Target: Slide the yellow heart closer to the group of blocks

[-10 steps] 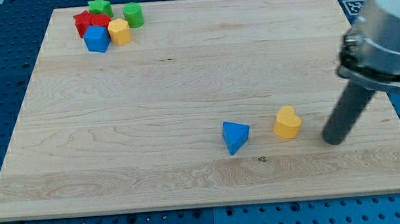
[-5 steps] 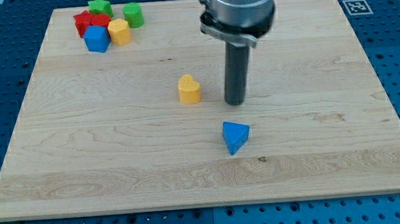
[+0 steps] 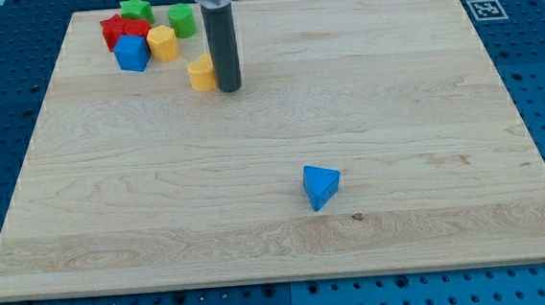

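Observation:
The yellow heart (image 3: 201,73) lies on the wooden board near the view's top left. My tip (image 3: 229,87) touches its right side, and the rod hides part of it. The group sits a short way up and to the left: a green star (image 3: 135,8), a green cylinder (image 3: 181,19), two red blocks (image 3: 122,30), a blue cube (image 3: 132,53) and a yellow hexagonal block (image 3: 162,43). A small gap separates the heart from the yellow hexagonal block.
A blue triangular block (image 3: 320,186) lies alone at the view's lower middle. A tag marker (image 3: 485,9) sits at the board's top right corner. The board rests on a blue perforated table.
The rod swept from the view's right to the top left, pushing the yellow heart from beside the blue triangular block up towards the group. The blue triangular block stayed put.

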Tool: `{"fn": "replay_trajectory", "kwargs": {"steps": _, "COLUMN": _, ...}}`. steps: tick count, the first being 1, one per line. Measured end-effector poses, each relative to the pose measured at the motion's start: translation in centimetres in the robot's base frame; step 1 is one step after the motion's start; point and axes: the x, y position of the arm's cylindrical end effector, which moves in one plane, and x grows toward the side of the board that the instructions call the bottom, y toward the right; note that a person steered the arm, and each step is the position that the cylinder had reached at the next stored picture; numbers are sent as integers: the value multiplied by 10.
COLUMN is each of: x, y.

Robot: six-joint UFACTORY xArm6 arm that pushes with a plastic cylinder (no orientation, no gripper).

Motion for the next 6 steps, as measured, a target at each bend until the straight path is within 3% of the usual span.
{"fn": "replay_trajectory", "kwargs": {"steps": 1, "x": 27, "y": -1}}
{"fn": "replay_trajectory", "kwargs": {"steps": 2, "x": 18, "y": -22}}
{"fn": "replay_trajectory", "kwargs": {"steps": 3, "x": -28, "y": -25}}
{"fn": "replay_trajectory", "kwargs": {"steps": 6, "x": -66, "y": -32}}
